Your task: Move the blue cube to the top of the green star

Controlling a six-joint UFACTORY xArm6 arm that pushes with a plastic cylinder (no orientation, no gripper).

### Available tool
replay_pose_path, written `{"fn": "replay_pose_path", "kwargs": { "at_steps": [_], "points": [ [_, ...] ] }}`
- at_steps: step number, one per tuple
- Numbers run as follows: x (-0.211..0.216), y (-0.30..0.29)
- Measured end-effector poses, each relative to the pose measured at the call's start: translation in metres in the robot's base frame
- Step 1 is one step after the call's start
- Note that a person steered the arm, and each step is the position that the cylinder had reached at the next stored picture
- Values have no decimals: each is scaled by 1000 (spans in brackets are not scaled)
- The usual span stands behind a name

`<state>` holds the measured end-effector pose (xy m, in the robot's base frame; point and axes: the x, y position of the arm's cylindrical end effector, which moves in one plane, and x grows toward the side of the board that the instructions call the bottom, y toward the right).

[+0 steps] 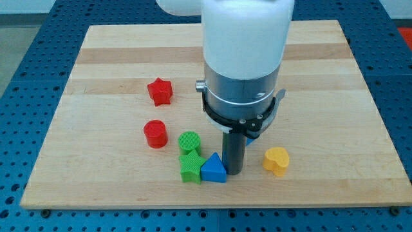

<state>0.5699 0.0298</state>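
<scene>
The green star [190, 167] lies near the view's bottom, left of centre. A blue block [213, 169] touches its right side; its shape reads as a triangle, and a blue cube shows only partly, behind the rod. My tip [233, 173] stands on the board right against the blue block's right side. The rod hangs from the big white and silver arm body, which hides the board behind it.
A green cylinder [189, 142] sits just above the green star. A red cylinder [155, 134] and a red star [159, 91] lie to the upper left. A yellow heart [276, 161] lies right of my tip. The wooden board's bottom edge [212, 203] is close below.
</scene>
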Motion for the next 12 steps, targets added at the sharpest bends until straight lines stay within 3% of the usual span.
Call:
{"fn": "replay_pose_path", "kwargs": {
  "at_steps": [2, 5, 8, 12],
  "points": [
    [-27, 92],
    [-61, 50],
    [-39, -31],
    [-34, 11]
  ]
}}
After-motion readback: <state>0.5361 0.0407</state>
